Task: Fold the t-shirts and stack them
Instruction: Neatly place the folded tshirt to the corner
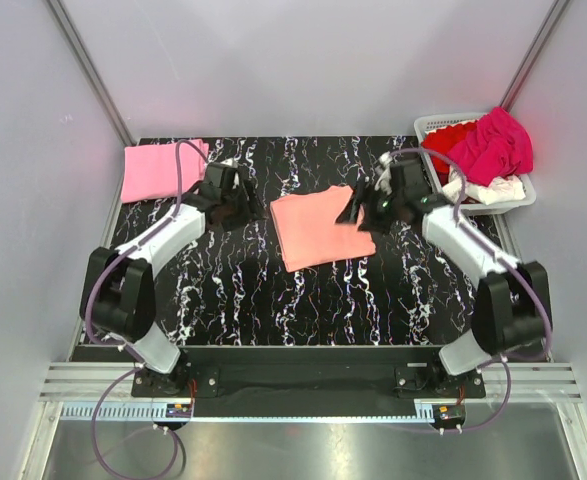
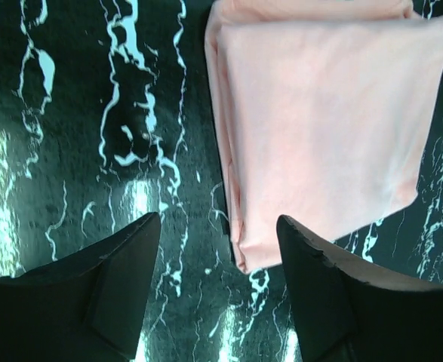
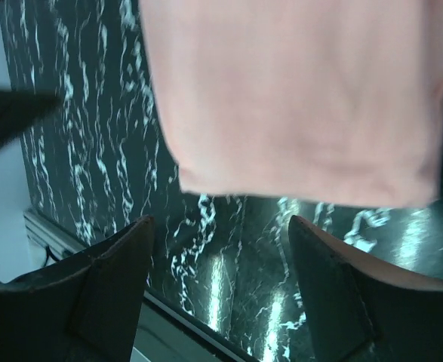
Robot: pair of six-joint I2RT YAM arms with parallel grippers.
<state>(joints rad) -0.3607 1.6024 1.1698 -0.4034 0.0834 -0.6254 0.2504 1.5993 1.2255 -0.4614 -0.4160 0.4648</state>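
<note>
A salmon-orange t-shirt (image 1: 315, 228) lies folded into a rectangle at the middle of the black marbled table; it fills the upper right of the left wrist view (image 2: 323, 128) and the top of the right wrist view (image 3: 296, 98). A light pink t-shirt (image 1: 161, 170) lies folded at the far left. Magenta (image 1: 493, 145), red (image 1: 447, 137) and white (image 1: 493, 188) t-shirts are heaped in the basket. My left gripper (image 1: 241, 203) is open and empty just left of the salmon-orange shirt. My right gripper (image 1: 361, 212) is open and empty at that shirt's right edge.
A white slatted basket (image 1: 428, 125) stands at the far right corner. The table (image 1: 303, 300) is bounded by pale walls at the back and sides, with a metal rail along the near edge.
</note>
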